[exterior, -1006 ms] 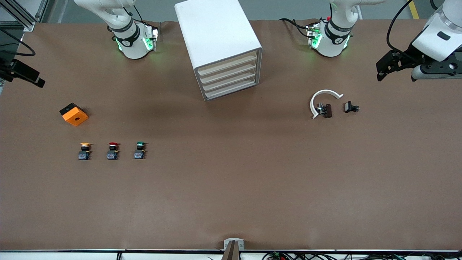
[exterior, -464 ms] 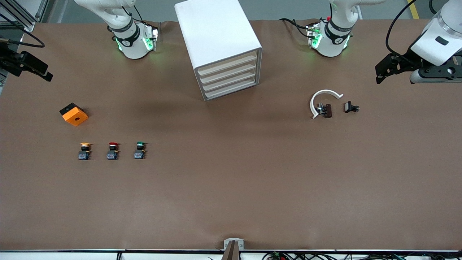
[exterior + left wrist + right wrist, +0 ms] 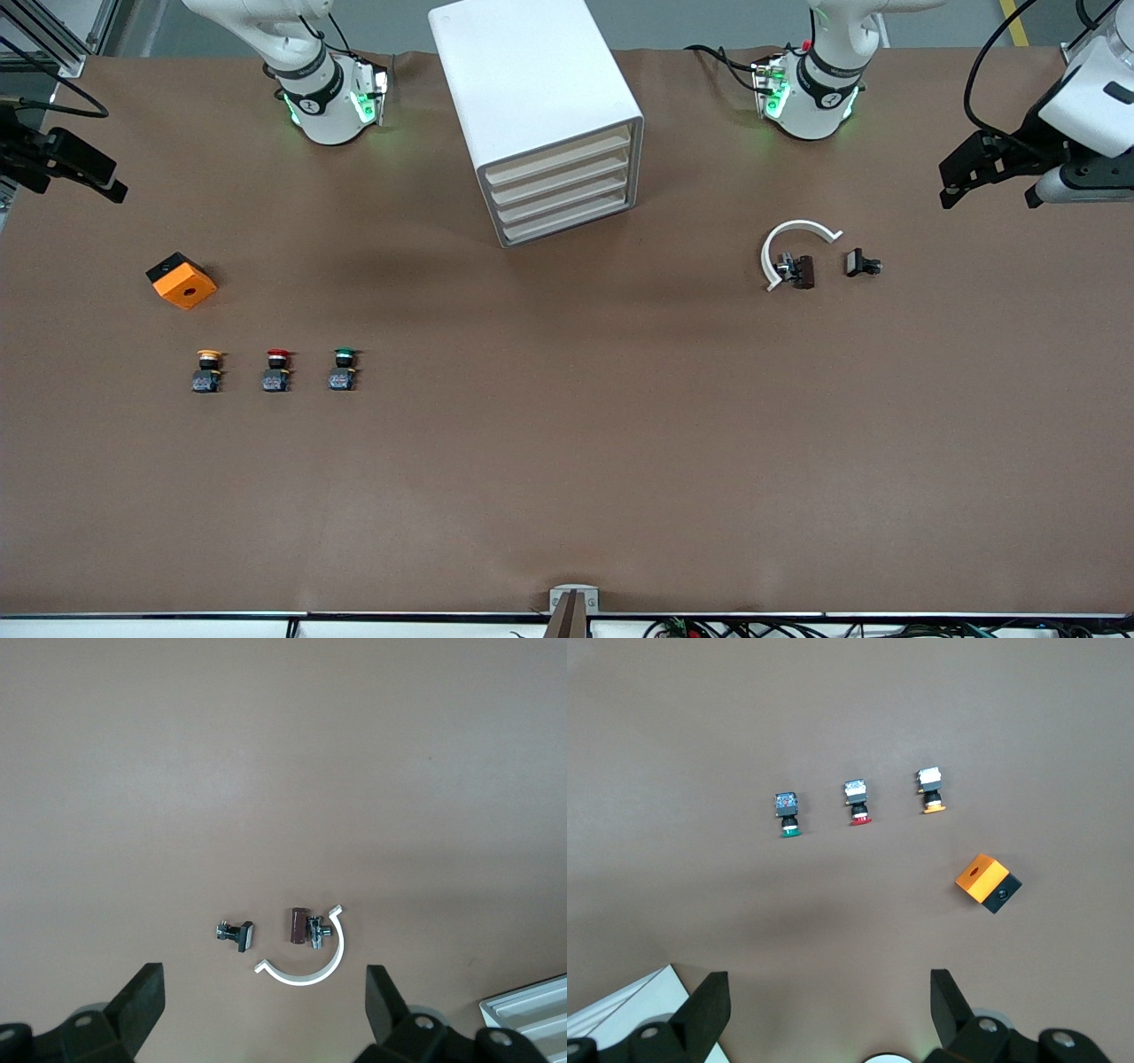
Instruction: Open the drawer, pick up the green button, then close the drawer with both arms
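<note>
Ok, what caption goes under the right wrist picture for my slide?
Open right gripper above three small push-buttons capped green, red, orange, beside an orange cube.

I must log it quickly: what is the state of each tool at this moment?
Left tool: open, holding nothing, over the table's left-arm end.
Right tool: open, holding nothing, over the table's right-arm end.

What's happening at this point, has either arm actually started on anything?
Not yet. Both arms hover with fingers open, holding nothing: the left gripper over its end of the table, the right gripper over its own end. The cabinet's lowest drawer is shut, and the green button sits untouched on the table.
</note>
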Controlling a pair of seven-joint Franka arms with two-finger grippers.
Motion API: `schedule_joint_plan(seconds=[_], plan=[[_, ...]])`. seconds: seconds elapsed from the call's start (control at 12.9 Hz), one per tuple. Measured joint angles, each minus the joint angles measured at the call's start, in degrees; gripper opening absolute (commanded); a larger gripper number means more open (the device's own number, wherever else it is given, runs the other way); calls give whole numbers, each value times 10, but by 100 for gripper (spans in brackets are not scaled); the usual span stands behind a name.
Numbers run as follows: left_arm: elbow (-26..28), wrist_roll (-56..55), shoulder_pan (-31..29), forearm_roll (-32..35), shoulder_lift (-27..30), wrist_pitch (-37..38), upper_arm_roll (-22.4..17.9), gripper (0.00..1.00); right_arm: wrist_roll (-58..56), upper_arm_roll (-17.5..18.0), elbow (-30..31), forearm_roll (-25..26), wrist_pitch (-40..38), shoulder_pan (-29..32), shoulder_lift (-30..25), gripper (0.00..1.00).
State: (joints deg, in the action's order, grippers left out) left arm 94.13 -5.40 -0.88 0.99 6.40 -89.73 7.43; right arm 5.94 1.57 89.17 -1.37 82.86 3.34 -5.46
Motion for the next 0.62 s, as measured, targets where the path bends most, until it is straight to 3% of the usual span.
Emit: schedule_joint_plan(seconds=[0.62], plan=[[-7, 3, -2, 0, -2, 14, -1, 100, -26, 3, 0, 1, 5, 0, -4, 100]])
